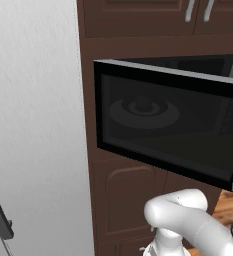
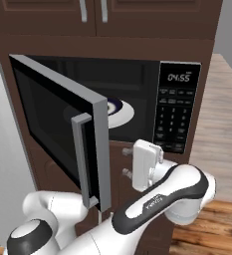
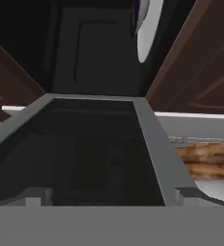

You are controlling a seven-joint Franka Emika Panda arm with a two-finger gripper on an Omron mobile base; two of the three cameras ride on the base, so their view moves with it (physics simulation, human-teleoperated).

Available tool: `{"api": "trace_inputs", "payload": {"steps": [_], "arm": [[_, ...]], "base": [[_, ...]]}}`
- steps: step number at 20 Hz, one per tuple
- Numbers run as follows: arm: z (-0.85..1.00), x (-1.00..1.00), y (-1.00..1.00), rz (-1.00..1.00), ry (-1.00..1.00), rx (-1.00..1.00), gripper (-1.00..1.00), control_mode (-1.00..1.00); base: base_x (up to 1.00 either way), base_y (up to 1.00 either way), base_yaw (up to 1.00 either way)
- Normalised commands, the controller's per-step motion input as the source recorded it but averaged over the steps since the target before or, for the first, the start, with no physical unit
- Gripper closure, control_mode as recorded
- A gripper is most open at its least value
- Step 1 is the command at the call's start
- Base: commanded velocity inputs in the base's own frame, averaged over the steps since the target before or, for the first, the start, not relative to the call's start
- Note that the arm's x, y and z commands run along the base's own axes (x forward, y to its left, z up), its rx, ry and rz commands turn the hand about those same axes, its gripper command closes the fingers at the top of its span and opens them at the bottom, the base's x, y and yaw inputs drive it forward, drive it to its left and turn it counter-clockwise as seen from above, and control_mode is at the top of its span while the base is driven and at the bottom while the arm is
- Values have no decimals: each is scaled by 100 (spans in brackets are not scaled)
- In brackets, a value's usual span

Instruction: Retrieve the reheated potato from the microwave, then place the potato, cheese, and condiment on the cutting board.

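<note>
Left base view: the microwave [image 1: 168, 120] is set into dark brown wood cabinetry [image 1: 123, 200] with raised panels. Its door [image 1: 163, 125], smooth dark glass in a black and grey frame, stands swung out toward the camera. Through the glass a round turntable [image 1: 144, 111] shows dimly at 11 o'clock of the pane, with a small dark lump at its middle; what that lump is cannot be told. A flat pale grey fridge front [image 1: 35, 125] stands at 9 o'clock. The white glossy arm [image 1: 188, 220] rises at 5 o'clock, beside a strip of wood-grain floor [image 1: 228, 205].

Right base view: the door stands open at 9 o'clock, its grey bar handle [image 2: 80, 149] upright on the free edge. The cavity holds a white round plate [image 2: 118, 112] with a dark rim; the potato cannot be made out on it. A black keypad panel [image 2: 176, 109] with a lit display sits at 3 o'clock. The hand [image 2: 129, 160], a white block with short pegs, stands just right of the door edge and below the cavity opening; its fingers are spread wide and nothing is between them.

Hand view: the grey door frame runs across the middle at close range, apparently beyond the wide-set fingertips [image 3: 34, 197]; contact cannot be told. The white plate edge [image 3: 147, 33] shows at 1 o'clock.
</note>
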Motion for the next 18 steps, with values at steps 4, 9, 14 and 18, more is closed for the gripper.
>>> {"api": "trace_inputs", "payload": {"steps": [4,9,14,18], "arm": [[0,-11,16,0,-10,-2,-100,-100],[1,-27,9,0,-5,-1,-100,-100],[1,-30,14,1,-4,-3,-100,-100],[1,-25,20,0,-5,-6,-100,-100]], "base": [[0,0,0],[0,0,0],[0,0,0],[0,0,0]]}}
